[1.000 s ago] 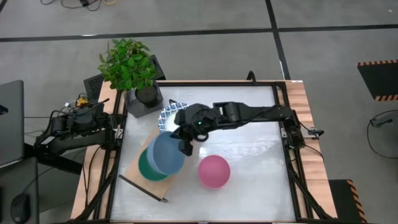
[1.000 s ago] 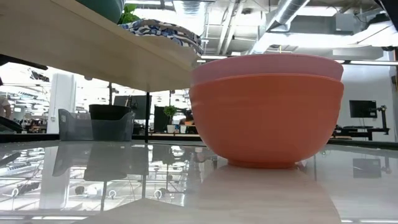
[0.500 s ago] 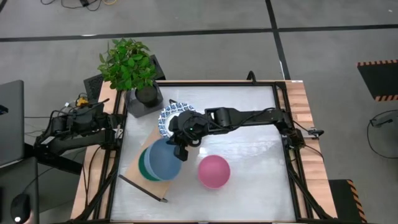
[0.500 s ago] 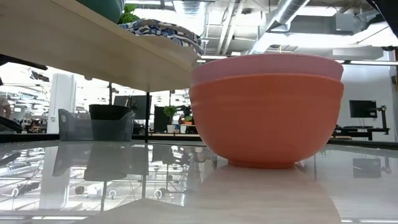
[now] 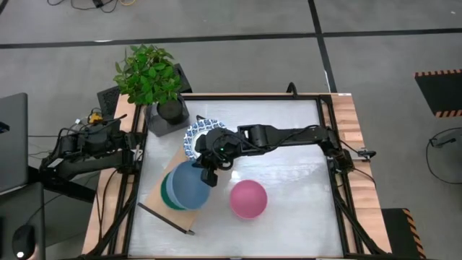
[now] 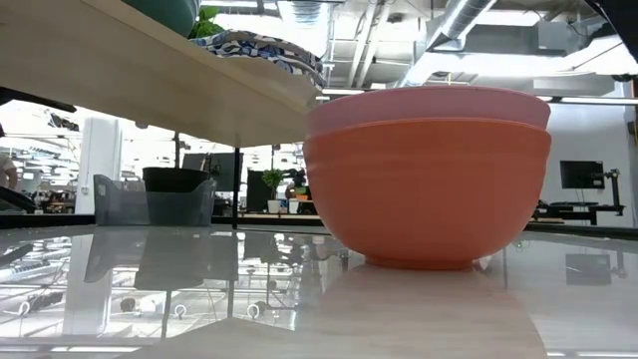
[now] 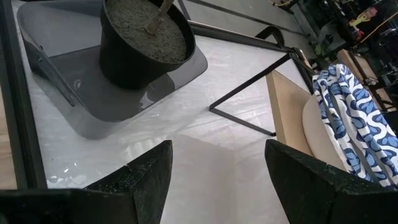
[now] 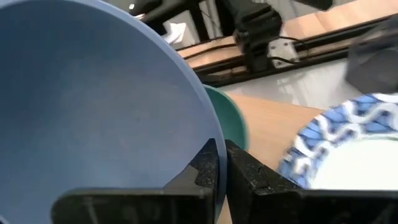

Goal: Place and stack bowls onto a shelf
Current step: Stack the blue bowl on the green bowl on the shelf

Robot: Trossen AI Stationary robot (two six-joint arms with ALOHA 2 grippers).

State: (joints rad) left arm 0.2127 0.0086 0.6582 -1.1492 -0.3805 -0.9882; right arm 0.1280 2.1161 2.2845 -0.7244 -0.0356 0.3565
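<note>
On the long light-wood shelf point(image 5: 160, 193) at the table's left side, the right gripper point(image 5: 209, 172) pinches the rim of a plain blue round bowl point(image 5: 191, 184), its two dark fingers point(image 8: 205, 168) closed on either side of the thin wall, as the bowl sits over a plain green bowl point(image 5: 167, 195). Beside them on the same board lies a blue-and-white patterned bowl point(image 5: 198, 134), partly under the arm. The risk, by the look of it, is an off-centre stack: the blue bowl overhangs the green one toward the table, so letting go here could leave it tilted or sliding off the shelf edge, and a careless retreat could drag it by the rim. The left gripper point(image 7: 214, 171) waits with fingers spread near the black plant pot point(image 7: 146, 38) at the table's left edge. Only the low view reveals that the pink round bowl point(image 6: 429, 108) on the table is nested in an orange bowl point(image 6: 429, 189); from above, pink alone shows. Only the right wrist view shows the pinch itself.
</note>
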